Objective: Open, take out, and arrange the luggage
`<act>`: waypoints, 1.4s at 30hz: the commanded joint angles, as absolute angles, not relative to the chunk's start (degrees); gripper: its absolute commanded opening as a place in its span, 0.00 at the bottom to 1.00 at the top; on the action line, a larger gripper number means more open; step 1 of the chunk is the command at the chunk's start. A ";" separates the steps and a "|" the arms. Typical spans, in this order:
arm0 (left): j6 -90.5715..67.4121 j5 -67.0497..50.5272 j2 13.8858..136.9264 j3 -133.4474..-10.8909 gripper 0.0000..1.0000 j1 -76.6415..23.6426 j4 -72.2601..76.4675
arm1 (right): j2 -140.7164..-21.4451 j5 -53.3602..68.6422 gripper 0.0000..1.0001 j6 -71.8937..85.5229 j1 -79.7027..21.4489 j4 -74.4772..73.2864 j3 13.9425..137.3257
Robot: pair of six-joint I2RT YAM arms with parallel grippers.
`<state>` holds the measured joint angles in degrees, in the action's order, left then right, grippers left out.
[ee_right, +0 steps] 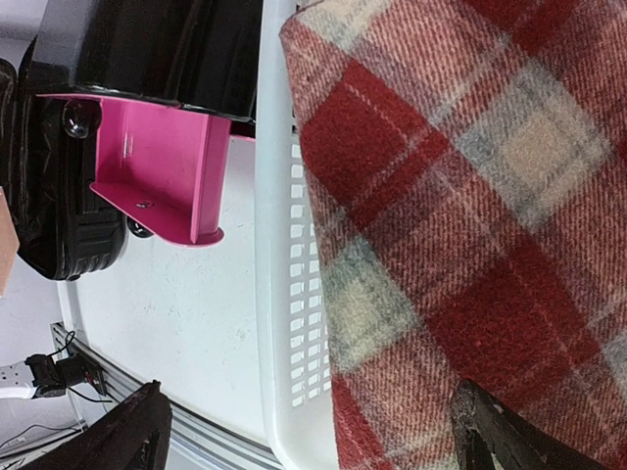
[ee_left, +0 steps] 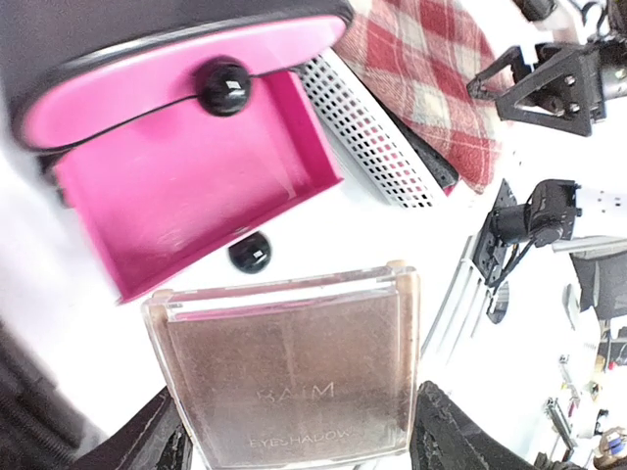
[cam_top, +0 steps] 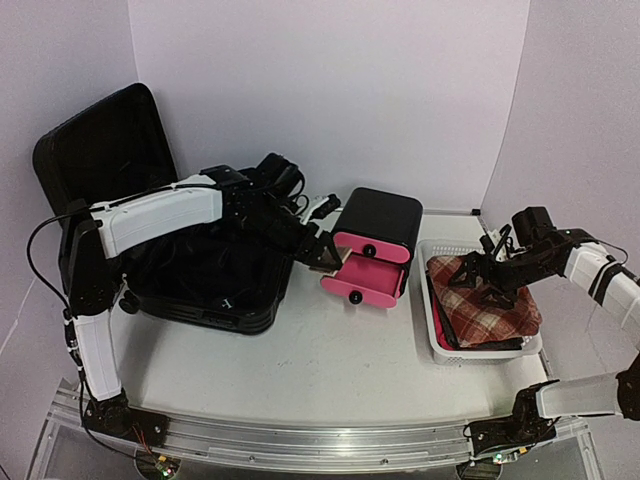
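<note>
Right gripper (cam_top: 487,285), jaws spread wide, hangs over the plaid cloth (cam_top: 505,315) in the white basket (cam_top: 433,315). Left gripper (cam_top: 322,252) grips a clear eyeshadow palette (ee_left: 289,372) just beside the open pink drawer (ee_left: 186,196). Farther left, the luggage (cam_top: 200,300) lies open, lid upright against the wall.

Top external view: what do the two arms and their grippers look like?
The left arm and right arm have white shells with black joints. The left gripper and right gripper are black, two-fingered. A black cable loops beside the left arm.

"EYESHADOW" printed on the clear-lidded palette (ee_left: 294,377)
</note>
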<state>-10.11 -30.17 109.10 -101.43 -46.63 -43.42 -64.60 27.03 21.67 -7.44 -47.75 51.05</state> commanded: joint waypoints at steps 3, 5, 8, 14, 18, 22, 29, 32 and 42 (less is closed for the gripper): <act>-10.04 -24.93 117.62 -112.83 0.59 -51.47 -43.72 | -63.77 28.18 0.98 20.74 -7.62 -45.59 50.56; -8.90 -20.45 119.45 -114.79 0.59 -52.51 -44.20 | -63.41 27.96 0.98 20.81 -7.61 -45.56 50.24; -7.61 -17.39 122.68 -118.16 0.59 -53.64 -44.21 | -63.20 27.95 0.98 20.92 -7.62 -45.53 49.78; -8.86 -15.26 127.93 -123.39 0.59 -53.88 -45.02 | -62.56 27.70 0.98 20.92 -7.61 -45.62 49.48; -8.36 -13.93 129.28 -124.20 0.59 -53.88 -45.05 | -62.36 27.43 0.98 20.99 -7.64 -45.57 49.39; -7.66 -11.81 130.88 -125.50 0.59 -53.99 -44.98 | -63.22 27.57 0.98 20.87 -7.64 -45.49 49.46; -9.16 -7.29 133.24 -127.67 0.59 -53.95 -45.01 | -63.50 27.64 0.98 20.92 -7.62 -45.26 49.57; -9.58 -6.66 134.33 -128.30 0.60 -53.88 -45.02 | -63.54 27.53 0.98 20.87 -7.63 -45.27 49.49; -9.40 -4.39 133.73 -128.82 0.80 -53.88 -45.00 | -64.15 27.62 0.98 20.92 -7.60 -45.14 49.48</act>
